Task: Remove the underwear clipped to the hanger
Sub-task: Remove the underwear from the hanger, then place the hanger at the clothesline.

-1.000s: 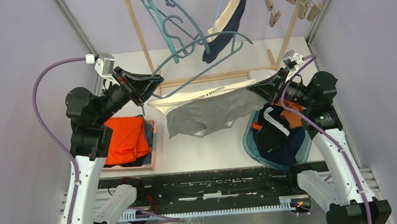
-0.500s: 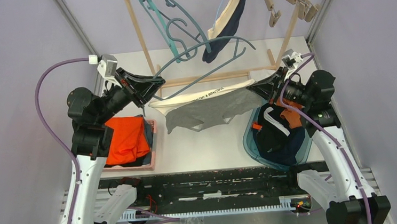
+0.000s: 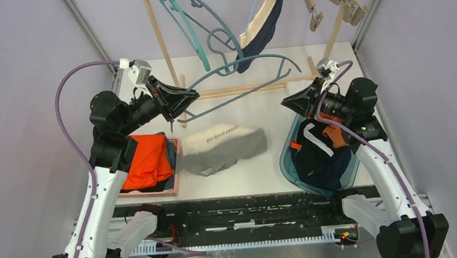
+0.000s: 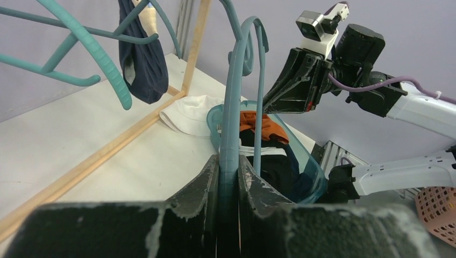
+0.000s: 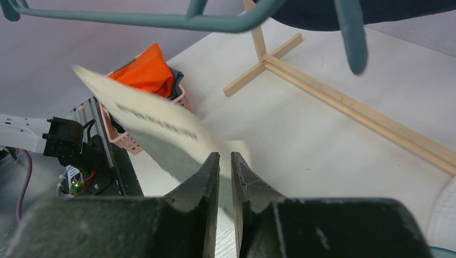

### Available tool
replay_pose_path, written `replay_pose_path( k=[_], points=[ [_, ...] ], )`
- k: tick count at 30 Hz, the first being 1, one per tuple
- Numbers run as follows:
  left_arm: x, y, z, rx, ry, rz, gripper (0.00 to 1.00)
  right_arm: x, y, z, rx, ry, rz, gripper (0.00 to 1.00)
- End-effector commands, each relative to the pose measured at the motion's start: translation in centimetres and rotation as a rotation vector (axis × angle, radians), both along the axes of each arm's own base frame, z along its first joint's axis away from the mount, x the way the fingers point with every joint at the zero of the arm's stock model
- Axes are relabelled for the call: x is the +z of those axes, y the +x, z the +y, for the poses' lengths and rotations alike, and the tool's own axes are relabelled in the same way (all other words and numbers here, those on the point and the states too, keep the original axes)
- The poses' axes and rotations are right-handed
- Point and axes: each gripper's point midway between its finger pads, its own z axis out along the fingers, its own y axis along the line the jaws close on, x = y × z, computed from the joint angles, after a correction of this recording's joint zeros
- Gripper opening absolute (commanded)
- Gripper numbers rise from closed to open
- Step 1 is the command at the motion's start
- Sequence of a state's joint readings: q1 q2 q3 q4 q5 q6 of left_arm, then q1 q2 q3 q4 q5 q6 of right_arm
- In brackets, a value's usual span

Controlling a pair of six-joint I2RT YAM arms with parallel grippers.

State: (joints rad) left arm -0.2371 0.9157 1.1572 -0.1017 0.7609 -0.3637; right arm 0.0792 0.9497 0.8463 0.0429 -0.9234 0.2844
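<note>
From above, a soft pair of grey underwear with a cream printed waistband was motion-blurred over the white table, between the pink plastic tray holding a folded bright-orange cloth and the translucent teal basin of dark garments. Its long axis ran left to right, the waistband on the far side and the grey body toward the arm bases. The left gripper gripped one end of a curved blue-grey plastic hanger above the light wooden rack. The right gripper hung apart from the garment, over the far rim of the basin. A pair of navy underwear with a cream lining hung lengthwise from the top of the rack. In the left wrist view, the left gripper had its fingers pressed on the hanger, which rose upright from between them. Past it were the teal basin, the right gripper and the hanging navy underwear, which pointed down. In the right wrist view, the right gripper showed a narrow gap between its fingers with nothing held. The grey underwear was a blurred slanted band beyond the fingertips, its waistband edge running from upper left toward them. Behind it were the pink tray, the orange cloth and the wooden rack.
</note>
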Motion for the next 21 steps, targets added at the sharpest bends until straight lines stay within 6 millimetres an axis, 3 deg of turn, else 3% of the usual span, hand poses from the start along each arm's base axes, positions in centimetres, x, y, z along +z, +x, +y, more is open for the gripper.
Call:
replay_pose_path(
  k=[1, 8, 15, 21],
  points=[
    [1.4, 0.2, -0.5, -0.007, 0.017, -0.107, 0.03, 0.6, -0.3, 0.4, 0.035, -0.017, -0.054, 0.22],
    [0.9, 0.5, -0.4, 0.011, 0.048, -0.137, 0.03, 1.3, -1.3, 0.0, 0.023, -0.065, -0.098, 0.33],
    [1.2, 0.2, 0.8, 0.080, 0.106, -0.201, 0.03, 1.6, -2.6, -0.3, 0.039, -0.118, -0.133, 0.60],
    [1.1, -1.5, 2.1, 0.109, 0.219, -0.223, 0.03, 1.8, -3.4, -0.4, 0.054, -0.151, -0.154, 0.81]
  ],
)
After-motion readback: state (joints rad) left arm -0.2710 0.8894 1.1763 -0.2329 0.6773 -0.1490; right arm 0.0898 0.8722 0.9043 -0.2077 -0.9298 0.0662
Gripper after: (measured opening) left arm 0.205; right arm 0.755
